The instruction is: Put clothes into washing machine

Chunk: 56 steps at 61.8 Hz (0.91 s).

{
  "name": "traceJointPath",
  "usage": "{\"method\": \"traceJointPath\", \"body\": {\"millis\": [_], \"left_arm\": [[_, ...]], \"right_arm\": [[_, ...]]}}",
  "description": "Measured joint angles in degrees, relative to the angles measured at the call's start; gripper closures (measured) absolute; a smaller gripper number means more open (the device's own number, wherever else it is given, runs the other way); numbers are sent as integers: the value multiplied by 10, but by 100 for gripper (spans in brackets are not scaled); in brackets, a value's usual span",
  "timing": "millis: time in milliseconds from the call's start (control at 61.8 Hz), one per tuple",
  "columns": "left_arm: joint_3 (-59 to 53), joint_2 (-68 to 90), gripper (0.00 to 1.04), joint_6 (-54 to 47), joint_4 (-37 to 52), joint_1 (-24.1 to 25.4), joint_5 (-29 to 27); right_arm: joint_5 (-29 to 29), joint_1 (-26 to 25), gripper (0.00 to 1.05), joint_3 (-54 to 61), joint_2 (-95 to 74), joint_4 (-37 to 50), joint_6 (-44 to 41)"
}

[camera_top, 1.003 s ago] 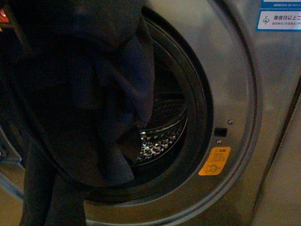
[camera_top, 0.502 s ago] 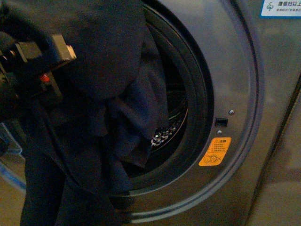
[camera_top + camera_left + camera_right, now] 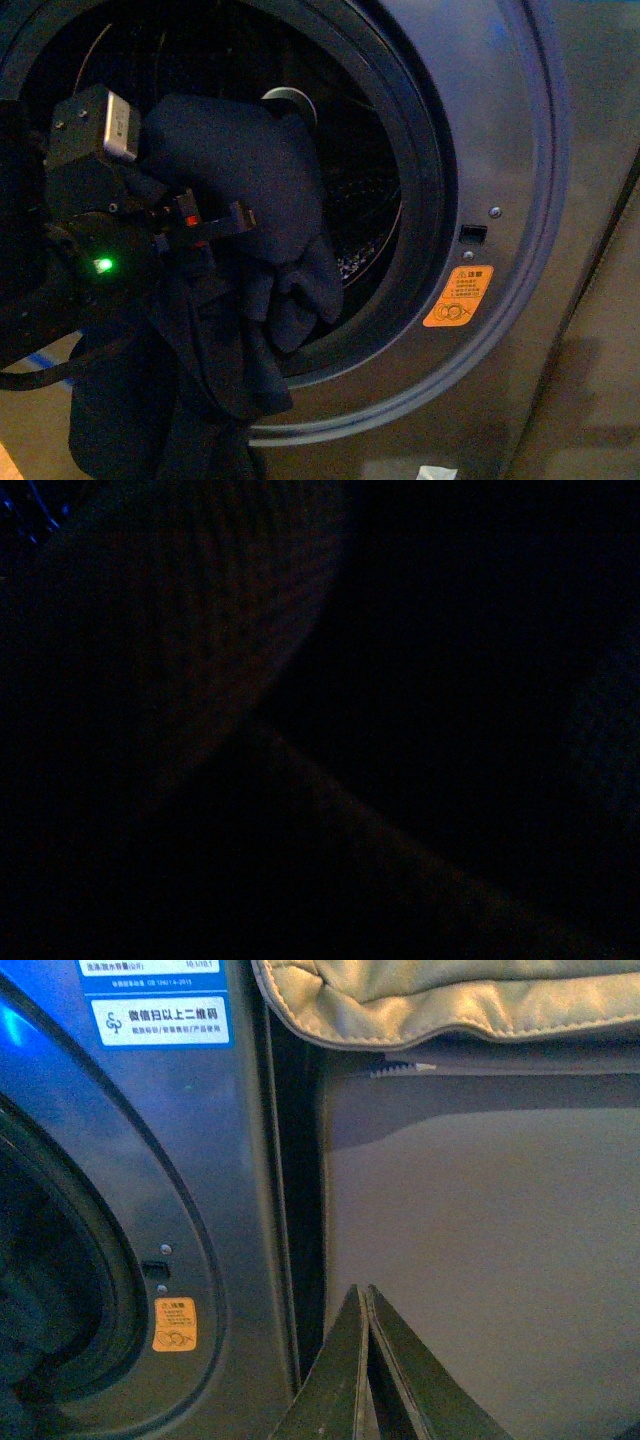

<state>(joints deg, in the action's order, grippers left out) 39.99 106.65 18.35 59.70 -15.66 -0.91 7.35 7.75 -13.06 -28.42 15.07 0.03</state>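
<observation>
Front view: washing machine [image 3: 530,150] with its porthole open, porthole rim [image 3: 428,200] and perforated drum [image 3: 372,215] exposed. Clothes [image 3: 240,170] are bunched in the mouth of the opening. The upper mass is past the rim and in front of the drum. The lower folds drape over the bottom of the rim and hang outside, down the machine's front. Left arm [image 3: 90,170] is at the opening, green indicator [image 3: 102,265] lit, its end pushed into the fabric. Left gripper is buried in the cloth; jaws not visible, so how far it is open and what it holds cannot be told. Left wrist view: dark, nothing read from it.

Right wrist view: right gripper [image 3: 362,1292] closed, fingertips touching, nothing between them. It sits well to the side of the porthole, facing the grey panel [image 3: 480,1240] next to the machine. Orange sticker [image 3: 174,1325] visible just beside the rim.

Progress, judged: roughly halfway through loading.
- Done: garment brought to the drum mouth, part of it inside.
- Left: push the bunched mass deeper, lift the hanging portion over the rim and in, release, withdraw the arm.
- Risk: trailing fabric could snag on the rim or slide back out if released here.
</observation>
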Motion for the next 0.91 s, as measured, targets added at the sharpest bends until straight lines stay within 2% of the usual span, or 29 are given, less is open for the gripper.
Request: {"method": "traceJointPath", "body": {"millis": [113, 226, 307, 599, 906], "left_arm": [[33, 38, 91, -8, 3, 1, -7], [71, 74, 91, -20, -6, 5, -18], [99, 96, 91, -30, -17, 7, -26], [237, 184, 91, -67, -81, 13, -63], [371, 234, 91, -81, -131, 12, -76]], "right_arm": [[-12, -12, 102, 22, 20, 1, 0], [-67, -55, 102, 41, 40, 1, 0], [-69, -71, 102, 50, 53, 0, 0], [-73, -76, 102, 85, 103, -16, 0], [-73, -76, 102, 102, 143, -37, 0]]}}
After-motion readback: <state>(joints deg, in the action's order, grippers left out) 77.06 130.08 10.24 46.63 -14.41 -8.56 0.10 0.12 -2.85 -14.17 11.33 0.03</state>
